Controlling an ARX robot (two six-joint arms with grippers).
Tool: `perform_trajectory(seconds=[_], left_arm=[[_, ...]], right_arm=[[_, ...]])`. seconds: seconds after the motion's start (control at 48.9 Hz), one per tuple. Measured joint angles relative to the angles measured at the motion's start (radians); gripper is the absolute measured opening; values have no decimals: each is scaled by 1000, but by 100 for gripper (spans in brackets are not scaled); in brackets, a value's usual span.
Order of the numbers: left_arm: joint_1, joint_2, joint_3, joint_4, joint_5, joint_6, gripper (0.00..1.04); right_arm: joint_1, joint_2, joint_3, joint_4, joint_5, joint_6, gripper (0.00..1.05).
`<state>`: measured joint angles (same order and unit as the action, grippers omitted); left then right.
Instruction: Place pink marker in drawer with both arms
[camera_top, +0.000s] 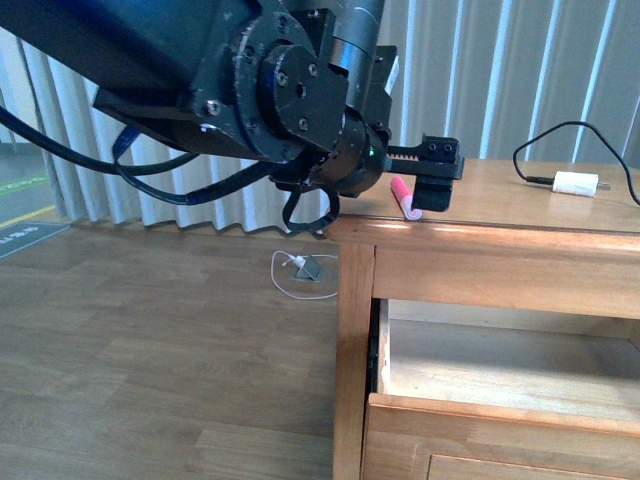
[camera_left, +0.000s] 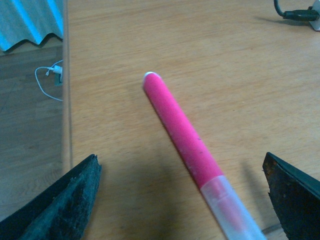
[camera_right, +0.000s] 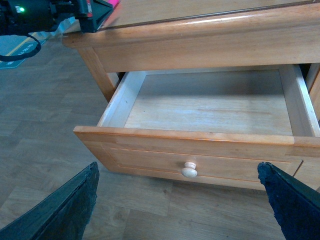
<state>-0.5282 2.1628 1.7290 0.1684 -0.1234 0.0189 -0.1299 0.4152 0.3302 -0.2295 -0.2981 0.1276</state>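
Observation:
The pink marker (camera_top: 405, 198) lies flat on the cabinet top near its left front corner; in the left wrist view the marker (camera_left: 185, 135) runs diagonally, its clear cap end towards the camera. My left gripper (camera_left: 182, 200) hovers open above it, one finger on each side, neither touching. In the front view the left gripper (camera_top: 437, 185) sits just over the marker. The upper drawer (camera_right: 210, 107) is pulled out and nothing lies inside; its round pale knob (camera_right: 189, 170) faces my right gripper (camera_right: 180, 200), which stands open in front of it, holding nothing.
A white charger plug (camera_top: 575, 184) with black cable lies on the cabinet top (camera_top: 520, 200) at the right. A small white cable (camera_top: 300, 268) lies on the wooden floor to the left. The drawer's front (camera_top: 480, 440) juts out below the top.

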Motion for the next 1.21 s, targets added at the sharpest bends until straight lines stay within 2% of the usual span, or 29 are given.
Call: perform_trajectory(seconds=[0.429, 0.572, 0.695, 0.715, 0.736, 0.879, 1.063, 1.206], left_arm=[[-21, 65, 109, -112, -40, 26, 99], [-21, 67, 115, -127, -53, 30, 81], [-21, 67, 117, -136, -59, 35, 60], [-8, 18, 11, -34, -6, 88, 15], [-5, -25, -82, 73, 85, 134, 15], [-4, -97, -182, 162, 228, 222, 14], [-11, -212, -286, 159, 424, 330, 14], [-27, -248, -342, 114, 504, 409, 14]], right_arm=[[0, 0, 0, 0, 0, 0, 96], [0, 0, 0, 0, 0, 0, 96], [0, 0, 0, 0, 0, 0, 96], [0, 0, 0, 0, 0, 0, 96], [0, 0, 0, 0, 0, 0, 96], [0, 0, 0, 0, 0, 0, 96], [0, 0, 0, 0, 0, 0, 96], [0, 0, 0, 0, 0, 0, 96]])
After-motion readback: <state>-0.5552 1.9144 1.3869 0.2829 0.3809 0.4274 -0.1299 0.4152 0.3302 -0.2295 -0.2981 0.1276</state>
